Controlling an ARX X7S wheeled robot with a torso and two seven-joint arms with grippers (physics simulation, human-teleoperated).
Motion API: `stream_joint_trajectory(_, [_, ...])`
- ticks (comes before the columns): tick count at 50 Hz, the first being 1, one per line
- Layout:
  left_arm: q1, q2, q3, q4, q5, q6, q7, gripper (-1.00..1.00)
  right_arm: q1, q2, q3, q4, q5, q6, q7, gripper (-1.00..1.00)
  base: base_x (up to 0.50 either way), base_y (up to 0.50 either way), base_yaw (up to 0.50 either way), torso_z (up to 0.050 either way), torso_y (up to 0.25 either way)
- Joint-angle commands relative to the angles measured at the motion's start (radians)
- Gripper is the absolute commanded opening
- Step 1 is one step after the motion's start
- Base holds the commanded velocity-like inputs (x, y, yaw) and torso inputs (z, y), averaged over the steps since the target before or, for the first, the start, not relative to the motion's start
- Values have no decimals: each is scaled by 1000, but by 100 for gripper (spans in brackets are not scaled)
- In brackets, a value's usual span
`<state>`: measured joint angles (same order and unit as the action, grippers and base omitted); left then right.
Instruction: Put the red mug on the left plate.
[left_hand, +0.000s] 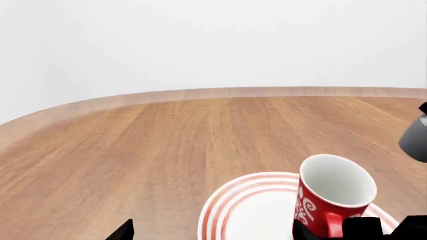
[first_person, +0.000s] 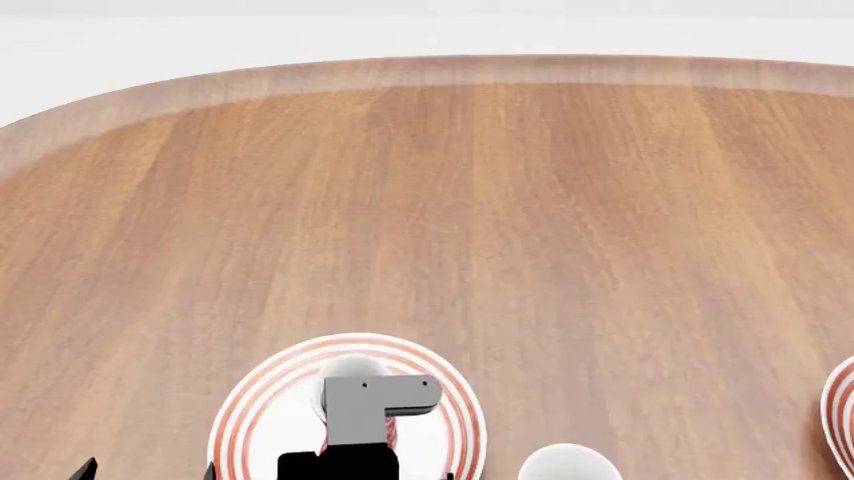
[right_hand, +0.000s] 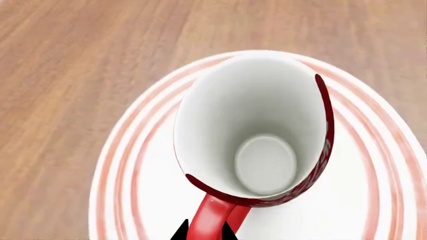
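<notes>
The red mug (left_hand: 332, 199), patterned in white scrolls, leans slightly over the left plate (left_hand: 250, 210), a white plate with red rings. Whether its base touches the plate I cannot tell. In the right wrist view I look down into the mug's white inside (right_hand: 260, 135), and my right gripper (right_hand: 203, 231) is shut on its red handle. In the head view the right wrist's grey block covers most of the mug (first_person: 388, 430) over the plate (first_person: 274, 400). My left gripper (left_hand: 213, 232) stands wide open by the plate's near rim, holding nothing.
A white mug (first_person: 567, 466) stands just right of the left plate at the head view's lower edge. The rim of a second ringed plate (first_person: 841, 415) shows at the far right. The wooden table (first_person: 454, 220) stretches ahead to a rounded far edge.
</notes>
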<state>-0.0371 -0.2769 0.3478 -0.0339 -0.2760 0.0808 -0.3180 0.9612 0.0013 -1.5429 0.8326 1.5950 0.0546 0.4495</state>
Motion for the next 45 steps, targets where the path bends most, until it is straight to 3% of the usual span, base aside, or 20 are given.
stream_joint_trajectory(1, [-5,-1,4,-4,-3,0,-2,100,7,-1,-29,8,9,-10,-5,-100,0,0,0,0,10])
stream_joint_trajectory(26, [2,-9,11,4,-6,4,-10,100,1,-1,-31,19,14,-10,-20,-100,1,0,0,0,0])
stream_joint_trajectory(27, [1,-9,11,3,-6,5,-10,100,2,-1,-32,15,14,-4,-22,100,0,0,0,0,0])
stream_joint_trajectory(45, [-6,-10,16,-2,-10,5,-13,100,13,1,-25,-11,29,-9,-19,100,0,0,0,0,0])
